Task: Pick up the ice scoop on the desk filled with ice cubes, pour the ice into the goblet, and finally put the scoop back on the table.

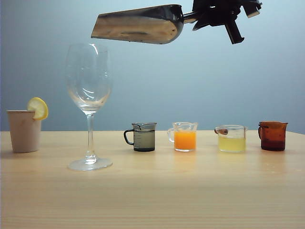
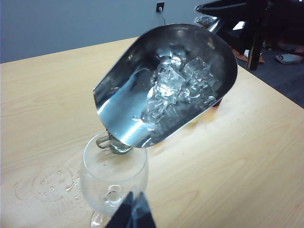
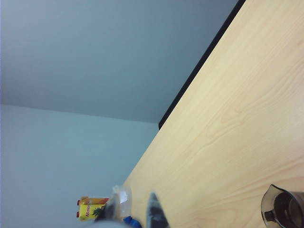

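The shiny silver ice scoop point(image 1: 138, 24) hangs high over the table point(image 1: 190, 191), tipped slightly mouth-down. Its open front is just above the rim of the tall clear goblet point(image 1: 89, 81). My right gripper point(image 1: 202, 16) is shut on the scoop's handle at the top of the exterior view. The left wrist view looks into the scoop point(image 2: 142, 99), where the ice cubes point(image 2: 173, 90) lie piled in the trough above the goblet point(image 2: 114, 175). The goblet's bowl looks empty. My left gripper point(image 2: 132, 213) sits close beside the goblet, fingers together and holding nothing. In the right wrist view, the right gripper point(image 3: 133, 211) shows only blurred fingertips.
A beige cup point(image 1: 24, 130) with a lemon slice point(image 1: 38, 108) stands left of the goblet. To its right stand a grey point(image 1: 143, 137), an orange point(image 1: 185, 137), a yellow point(image 1: 232, 139) and a brown jug point(image 1: 273, 136). Water drops point(image 2: 52, 183) wet the wood by the goblet.
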Available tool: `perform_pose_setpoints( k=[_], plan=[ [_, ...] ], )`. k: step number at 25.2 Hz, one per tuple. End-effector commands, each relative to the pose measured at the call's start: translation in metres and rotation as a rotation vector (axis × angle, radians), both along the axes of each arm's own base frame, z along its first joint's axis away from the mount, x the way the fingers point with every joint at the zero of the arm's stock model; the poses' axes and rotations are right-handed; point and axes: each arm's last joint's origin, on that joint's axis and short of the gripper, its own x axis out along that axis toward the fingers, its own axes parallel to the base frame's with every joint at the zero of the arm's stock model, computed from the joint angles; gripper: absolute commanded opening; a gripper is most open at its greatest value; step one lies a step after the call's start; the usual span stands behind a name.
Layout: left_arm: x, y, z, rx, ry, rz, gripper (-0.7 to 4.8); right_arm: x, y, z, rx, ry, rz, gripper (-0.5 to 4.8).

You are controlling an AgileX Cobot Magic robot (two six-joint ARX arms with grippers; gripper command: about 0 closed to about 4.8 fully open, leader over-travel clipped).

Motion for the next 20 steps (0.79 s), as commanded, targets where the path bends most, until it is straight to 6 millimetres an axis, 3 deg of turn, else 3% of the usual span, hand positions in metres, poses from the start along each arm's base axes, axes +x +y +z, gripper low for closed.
perform_pose_setpoints(
  k=[1, 20],
  plan=[
    [-0.0002, 0.0004, 0.0017, 0.001, -0.015, -0.001, -0.06, -0.0013, 0.0001, 0.0091, 0.009, -0.054, 0.002, -0.04],
    [-0.0001, 0.0003, 0.0016, 0.001, -0.013, -0.001, -0.06, 0.0014, 0.0015, 0.0061, -0.003, -0.055, 0.000, -0.05]
  ],
)
